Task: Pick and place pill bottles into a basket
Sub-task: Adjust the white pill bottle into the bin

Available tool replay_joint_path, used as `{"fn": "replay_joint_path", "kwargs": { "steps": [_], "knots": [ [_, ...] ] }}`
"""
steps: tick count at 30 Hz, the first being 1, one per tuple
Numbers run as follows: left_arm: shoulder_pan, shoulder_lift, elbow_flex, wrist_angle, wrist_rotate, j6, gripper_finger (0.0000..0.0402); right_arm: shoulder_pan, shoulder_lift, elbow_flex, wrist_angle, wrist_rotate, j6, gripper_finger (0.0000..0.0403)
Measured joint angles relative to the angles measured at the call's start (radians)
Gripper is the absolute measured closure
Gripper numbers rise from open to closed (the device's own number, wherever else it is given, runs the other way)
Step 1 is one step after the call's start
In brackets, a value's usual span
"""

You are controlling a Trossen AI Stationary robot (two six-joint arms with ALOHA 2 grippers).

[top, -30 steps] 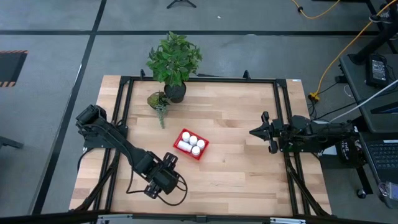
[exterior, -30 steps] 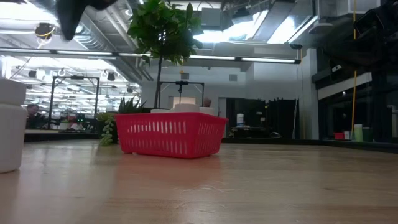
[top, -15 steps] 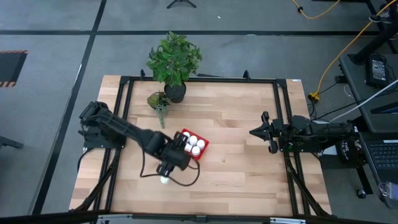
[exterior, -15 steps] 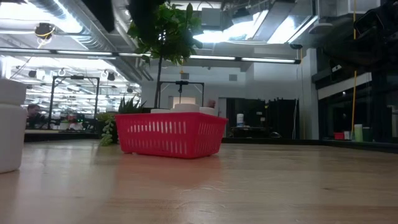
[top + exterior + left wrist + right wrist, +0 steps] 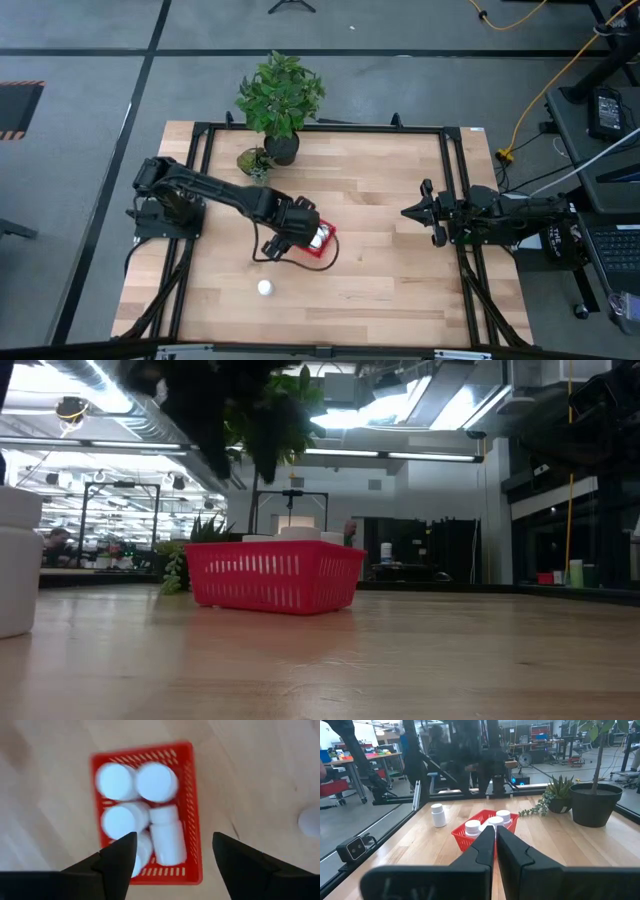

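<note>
With the left claw (image 5: 172, 851) open and empty directly above the red basket (image 5: 194, 810) of five bottles (image 5: 156, 781), it should go down and grip the bottle lying on its side there to set it upright, then fetch the last bottle (image 5: 264, 288) standing alone on the tabletop (image 5: 390, 290) nearby.

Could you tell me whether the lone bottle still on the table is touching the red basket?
Apart. The high view shows the bottle alone, with bare table between it and the basket.

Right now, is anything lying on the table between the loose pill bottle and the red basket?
No. In the high view only bare wood separates the loose pill bottle from the basket.
</note>
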State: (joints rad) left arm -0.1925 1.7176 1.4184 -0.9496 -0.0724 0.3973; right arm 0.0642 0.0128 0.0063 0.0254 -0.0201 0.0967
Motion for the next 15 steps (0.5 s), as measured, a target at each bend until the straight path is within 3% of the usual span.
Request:
{"fn": "replay_joint_path", "kwargs": {
  "steps": [5,15],
  "knots": [
    [-0.002,0.001,-0.058,0.044,0.016,0.122,0.0169,0.0,0.0,0.0,0.0,0.0,0.0,0.0381],
    [0.009,0.001,-0.082,0.096,0.044,0.158,0.0196,0.0,0.0,0.0,0.0,0.0,0.0,0.0381]
  ]
}}
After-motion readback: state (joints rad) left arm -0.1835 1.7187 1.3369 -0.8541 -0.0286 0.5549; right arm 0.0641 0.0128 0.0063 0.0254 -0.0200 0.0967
